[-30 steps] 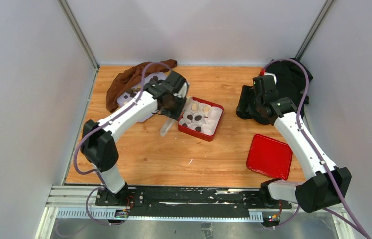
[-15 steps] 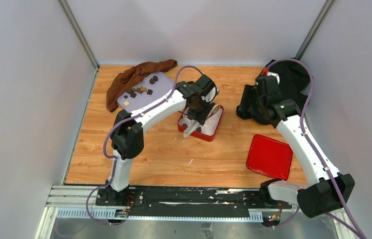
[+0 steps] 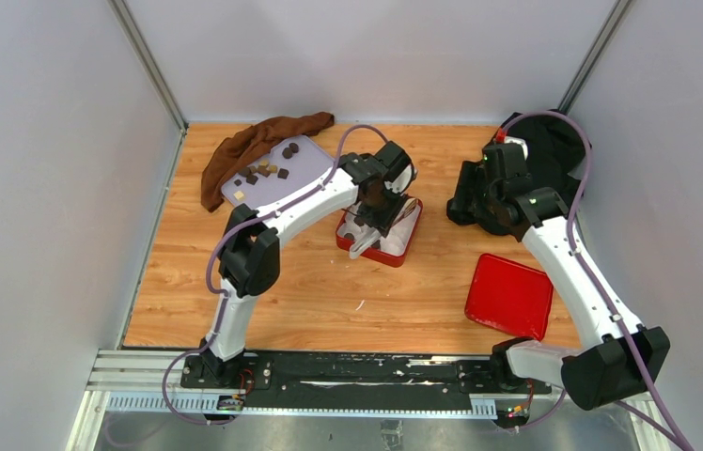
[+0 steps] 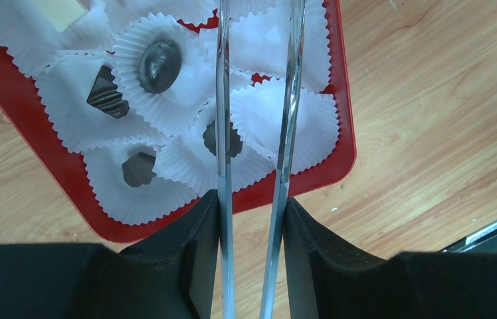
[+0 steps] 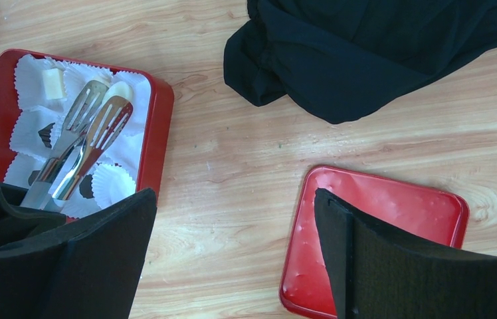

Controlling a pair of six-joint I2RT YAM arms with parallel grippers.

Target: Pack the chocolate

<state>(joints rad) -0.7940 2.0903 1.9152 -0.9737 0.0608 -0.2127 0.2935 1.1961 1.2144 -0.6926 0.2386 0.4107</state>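
Note:
My left gripper (image 3: 373, 209) is shut on metal tongs (image 4: 223, 100) and holds them over the red box (image 3: 404, 246), which is lined with white paper cups. In the left wrist view, dark chocolates sit in cups: a round one (image 4: 160, 64), a ridged one (image 4: 106, 98), and another (image 4: 227, 138) under the left blade. The tong tips (image 5: 99, 119) lie over the box near a cream piece (image 5: 121, 90); I cannot tell if they hold anything. More chocolates (image 3: 268, 171) lie on the lavender tray (image 3: 263, 188). My right gripper (image 3: 479, 202) is open and empty.
A red lid (image 3: 509, 295) lies on the wood at the front right, below my right gripper (image 5: 232, 199). A black cloth (image 3: 554, 150) is heaped at the back right and a brown cloth (image 3: 254, 146) at the back left. White walls enclose the table.
My left gripper has swung right with the tongs, from beside the lavender tray to over the red box, then shifted slightly. The right arm has barely moved.

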